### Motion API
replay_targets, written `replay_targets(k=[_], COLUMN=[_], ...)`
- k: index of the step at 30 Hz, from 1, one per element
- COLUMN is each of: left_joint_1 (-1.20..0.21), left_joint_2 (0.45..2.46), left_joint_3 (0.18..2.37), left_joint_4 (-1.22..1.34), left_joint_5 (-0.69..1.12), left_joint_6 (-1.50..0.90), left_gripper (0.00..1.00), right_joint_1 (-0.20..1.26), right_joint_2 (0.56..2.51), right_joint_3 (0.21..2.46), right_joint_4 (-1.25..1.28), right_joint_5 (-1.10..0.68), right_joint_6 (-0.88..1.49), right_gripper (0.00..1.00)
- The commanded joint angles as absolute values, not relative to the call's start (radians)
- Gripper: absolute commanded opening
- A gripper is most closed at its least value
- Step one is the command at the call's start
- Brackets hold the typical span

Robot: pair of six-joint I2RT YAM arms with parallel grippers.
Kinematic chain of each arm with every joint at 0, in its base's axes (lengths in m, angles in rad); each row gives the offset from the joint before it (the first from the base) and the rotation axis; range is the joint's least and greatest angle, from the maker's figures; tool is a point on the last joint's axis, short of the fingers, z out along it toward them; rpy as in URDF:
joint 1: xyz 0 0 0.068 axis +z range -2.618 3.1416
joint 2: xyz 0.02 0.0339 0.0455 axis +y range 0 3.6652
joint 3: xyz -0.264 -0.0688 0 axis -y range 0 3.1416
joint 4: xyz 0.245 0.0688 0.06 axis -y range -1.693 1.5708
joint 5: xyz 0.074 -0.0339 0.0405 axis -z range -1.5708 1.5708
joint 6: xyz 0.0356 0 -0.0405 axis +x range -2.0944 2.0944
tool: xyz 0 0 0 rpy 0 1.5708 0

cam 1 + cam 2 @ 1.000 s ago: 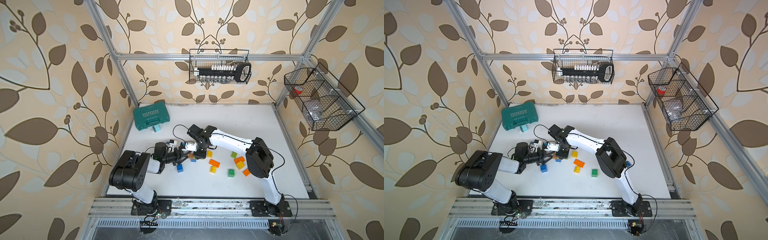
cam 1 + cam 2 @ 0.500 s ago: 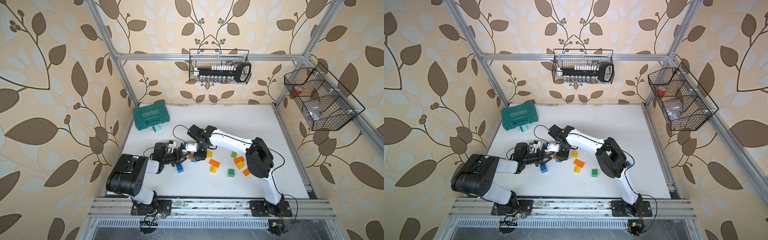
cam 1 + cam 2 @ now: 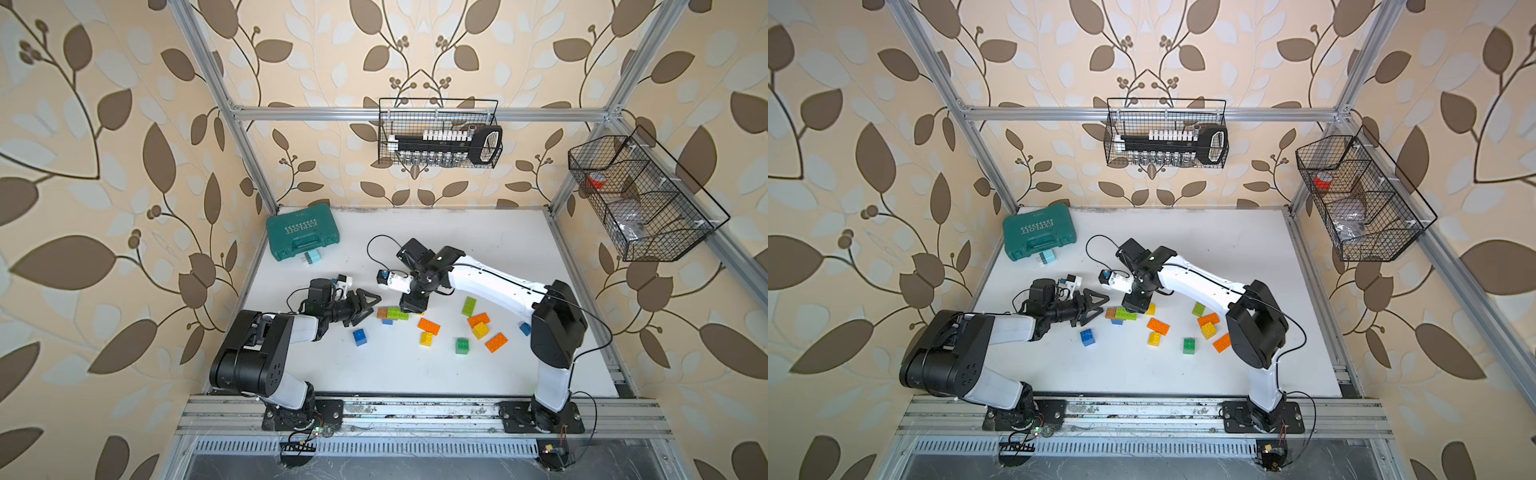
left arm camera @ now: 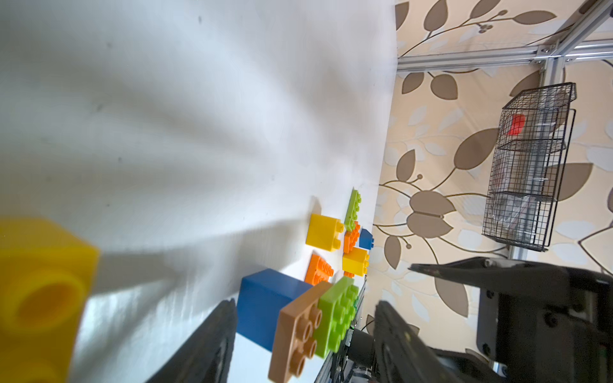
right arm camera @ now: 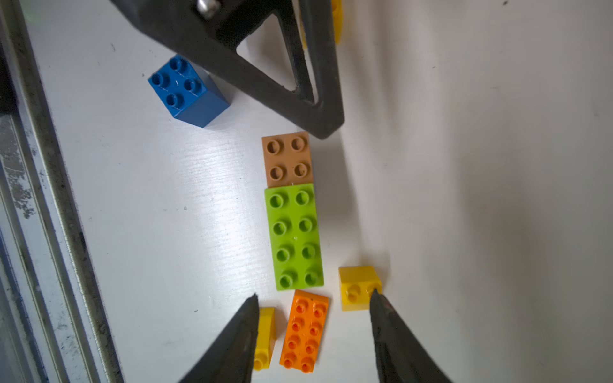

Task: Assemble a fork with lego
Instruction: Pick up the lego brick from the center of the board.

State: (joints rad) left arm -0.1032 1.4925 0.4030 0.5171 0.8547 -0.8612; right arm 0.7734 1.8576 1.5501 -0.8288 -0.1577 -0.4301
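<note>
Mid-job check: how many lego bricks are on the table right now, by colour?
Yellow bricks: 4 (one sits by the left pincer)
Blue bricks: 3
Orange bricks: 3
Green bricks: 3
Brown brick: 1
Total: 14

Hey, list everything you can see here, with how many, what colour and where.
brick strip: one, brown and green plates end to end on a blue block, mid-table.
loose bricks: about eleven, yellow, orange, green, blue, scattered around it.
tool case: one, teal, back left corner.
small plug-like item: one, pale blue, in front of the case.
wire baskets: two, black, back wall and right wall.
table: one, white.
arms: two, white and black, front rail.
left pincer: open, empty, at the strip's brown end.
right pincer: open, empty, at its green end.
</note>
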Motion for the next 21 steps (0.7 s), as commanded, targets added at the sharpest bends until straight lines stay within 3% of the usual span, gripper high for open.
replay_targets(k=[1,11,21], left_joint_1=[-0.094,-0.094,-0.094], left_joint_2=[1.45,1.411,1.43], left_joint_3=[0.444,0.477,0.462], left_joint_4=[0.439,0.345,0.375], left_joint_5=[0.83,0.81,0.824], left_joint_6=[-0.803,-0.759,-0.769], left_gripper=[0.68,0.68,0.68], right_joint_1=[0.725,0.676,0.729], right_joint_2=[1.803,1.743,1.774], right_joint_3=[1.444,1.208,1.146], right_joint_4=[-0.775,-0.743,-0.722], right_joint_5=[-0.149,-0.062,-0.052], right_joint_6=[-0.361,-0.304,-0.269], right_gripper=[0.56,0.55,0.56])
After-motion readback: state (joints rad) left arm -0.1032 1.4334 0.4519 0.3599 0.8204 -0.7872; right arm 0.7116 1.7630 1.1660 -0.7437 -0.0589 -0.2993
